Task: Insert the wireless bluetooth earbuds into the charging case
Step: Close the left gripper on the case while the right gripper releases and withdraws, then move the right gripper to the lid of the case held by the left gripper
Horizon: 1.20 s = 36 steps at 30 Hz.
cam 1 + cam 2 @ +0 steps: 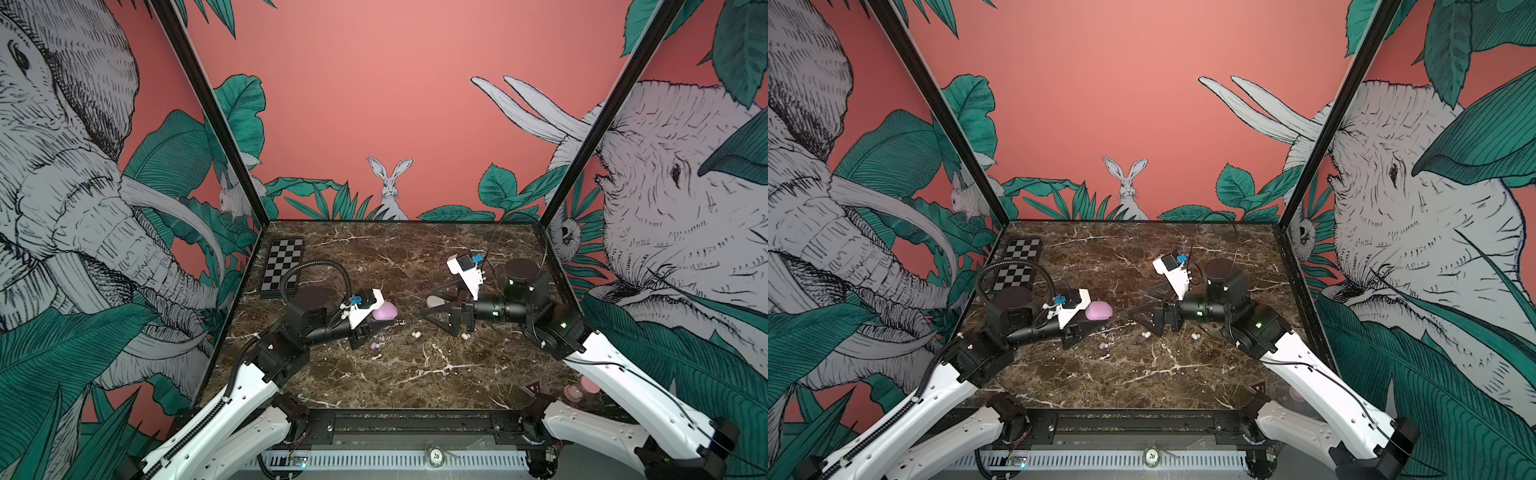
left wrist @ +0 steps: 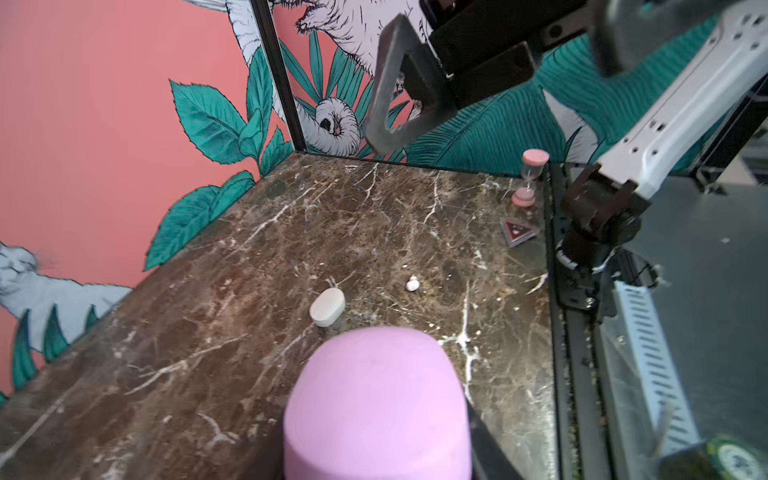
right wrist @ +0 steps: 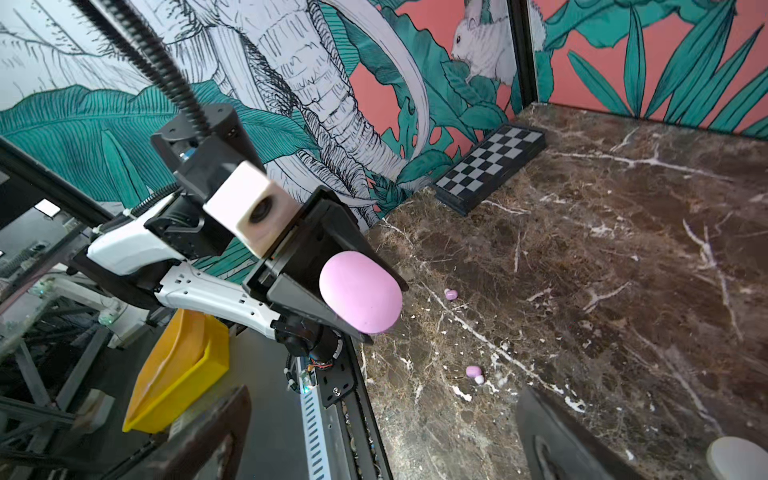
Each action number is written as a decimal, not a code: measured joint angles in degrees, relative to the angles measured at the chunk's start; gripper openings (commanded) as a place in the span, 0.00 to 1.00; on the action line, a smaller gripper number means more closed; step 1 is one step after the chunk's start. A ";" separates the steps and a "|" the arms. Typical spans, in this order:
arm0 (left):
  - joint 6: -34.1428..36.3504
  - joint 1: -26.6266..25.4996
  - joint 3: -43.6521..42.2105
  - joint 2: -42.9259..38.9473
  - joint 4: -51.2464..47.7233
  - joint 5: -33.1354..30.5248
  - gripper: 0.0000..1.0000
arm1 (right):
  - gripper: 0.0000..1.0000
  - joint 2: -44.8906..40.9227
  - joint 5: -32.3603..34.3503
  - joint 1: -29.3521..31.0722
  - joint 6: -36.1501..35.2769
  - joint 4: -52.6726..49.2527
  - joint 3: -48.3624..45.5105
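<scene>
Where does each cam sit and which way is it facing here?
Top views: overhead at the front edge, looking down and back across the marble table. The left arm and right arm show; left gripper shut on the purple case, right gripper open.
Left wrist: on the left arm, facing the right arm's side; held case in the foreground, white case and right gripper beyond.
Right wrist: faces the left arm's side; own fingers at the frame edge, chessboard behind.
Shared: all views show the purple case.
</scene>
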 measured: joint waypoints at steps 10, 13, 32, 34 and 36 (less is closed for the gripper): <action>-22.97 0.00 -6.58 4.39 8.04 10.93 0.00 | 0.95 0.46 10.62 11.43 -13.53 -3.28 0.17; -24.68 0.00 -7.82 3.04 9.88 12.28 0.00 | 0.95 2.60 14.78 13.49 -16.11 -4.55 0.63; -23.63 -2.91 -8.72 0.26 12.26 14.56 0.00 | 0.93 7.67 25.70 18.47 -21.66 -7.85 2.71; -23.21 -3.15 -8.72 0.33 12.15 14.32 0.00 | 0.93 7.69 25.83 18.49 -21.73 -8.11 2.73; -22.80 -3.30 -8.72 0.39 12.09 13.99 0.00 | 0.92 7.78 25.94 18.51 -21.77 -8.28 2.75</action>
